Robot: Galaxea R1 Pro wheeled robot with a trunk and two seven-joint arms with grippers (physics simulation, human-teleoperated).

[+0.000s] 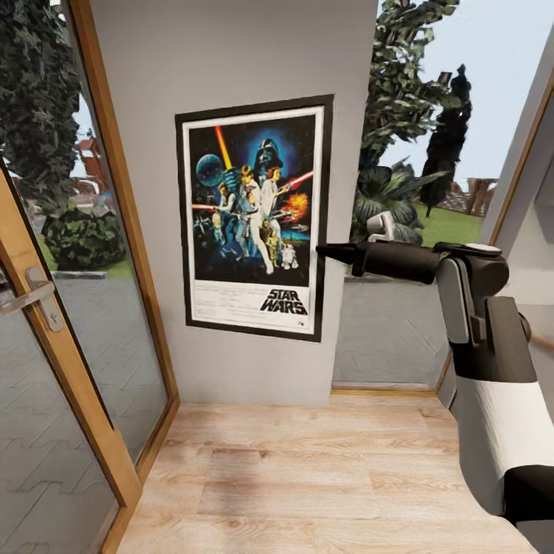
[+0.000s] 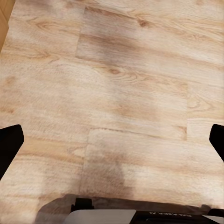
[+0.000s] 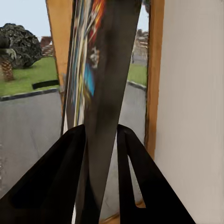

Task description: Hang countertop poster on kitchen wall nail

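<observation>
The wooden floor lay nearest, bare and pale. The left gripper pointed down at those boards, and its two dark fingertips stood far apart with nothing between them. It was probably parked low so it stayed out of the way.

At about 3 o'clock, the right arm reached up and forward. The right gripper pinched the poster's black frame edge between both fingers, with the frame running straight up between them. Holding the side edge likely kept the picture flat and facing out.

Farther off, at 12 o'clock, the poster sat upright against the grey wall, a little tilted. Its top edge was high on the wall, most likely so it could catch on a nail. I could not see a nail, so I cannot tell if the poster hung by itself yet.

Glass doors with wooden frames stood at 9 o'clock, and trees showed beyond at 1 o'clock.
</observation>
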